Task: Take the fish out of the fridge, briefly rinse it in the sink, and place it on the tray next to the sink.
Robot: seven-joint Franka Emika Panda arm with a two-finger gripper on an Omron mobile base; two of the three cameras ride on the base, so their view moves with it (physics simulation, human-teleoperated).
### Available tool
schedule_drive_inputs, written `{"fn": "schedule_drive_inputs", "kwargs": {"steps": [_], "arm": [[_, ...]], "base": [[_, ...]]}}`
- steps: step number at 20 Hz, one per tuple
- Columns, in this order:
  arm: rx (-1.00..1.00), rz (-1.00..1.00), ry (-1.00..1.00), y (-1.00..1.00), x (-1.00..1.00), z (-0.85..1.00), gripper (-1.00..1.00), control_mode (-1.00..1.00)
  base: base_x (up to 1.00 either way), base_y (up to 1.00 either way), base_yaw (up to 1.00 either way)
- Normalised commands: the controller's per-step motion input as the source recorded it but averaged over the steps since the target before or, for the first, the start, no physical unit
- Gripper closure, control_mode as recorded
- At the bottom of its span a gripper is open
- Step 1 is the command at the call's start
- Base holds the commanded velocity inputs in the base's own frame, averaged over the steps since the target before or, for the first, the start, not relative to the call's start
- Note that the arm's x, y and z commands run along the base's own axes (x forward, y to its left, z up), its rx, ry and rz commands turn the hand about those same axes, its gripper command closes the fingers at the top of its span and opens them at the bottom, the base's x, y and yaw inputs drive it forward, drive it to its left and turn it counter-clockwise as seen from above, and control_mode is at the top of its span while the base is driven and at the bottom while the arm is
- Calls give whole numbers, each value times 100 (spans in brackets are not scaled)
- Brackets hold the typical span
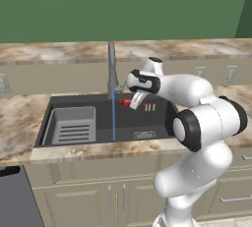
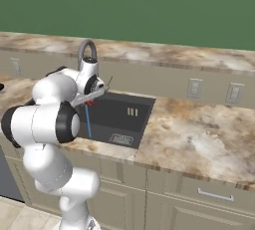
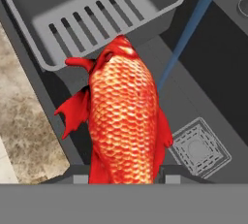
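Item: fish [image 3: 125,121], red-orange, scaled, slim, with small side fins; held in the tool [image 1: 135,102] above the sink [image 1: 147,123], just right of the water stream [image 1: 113,115] and not under it. Tool state: clamped on the fish near its tail end, the body projecting away from the tool over the basin floor; the finger tips themselves show on either side of the fish in the hand view. Landmark: sink, dark and rectangular, set into a marbled worktop [image 2: 199,129]. At the sink's back edge stands the faucet [image 1: 111,69], from which the blue stream falls into the basin. In the sink's left part sits a grey ribbed rack [image 1: 71,125]; on the sink floor, right of the stream, a square drain [image 3: 201,149] is seen. Handling, as judged: light for the arm, fairly stiff along the body, likely slippery once wetted, with thin fins that should not be taken as a hold. The best hold is judged to be across the thick flanks, so that no slip occurs while the fish is carried. Rinse step is judged under way, the fish needing a short shift left into the stream.
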Motion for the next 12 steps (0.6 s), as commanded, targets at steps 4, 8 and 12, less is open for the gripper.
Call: {"fn": "schedule_drive_inputs", "kwargs": {"steps": [4, 8, 12], "arm": [[0, 7, -5, 0, 0, -16, 100, -100], [0, 8, -2, 0, 0, -13, 100, -100], [0, 7, -5, 0, 0, -6, 100, -100]], "base": [[0, 0, 0], [0, 0, 0], [0, 0, 0]]}}
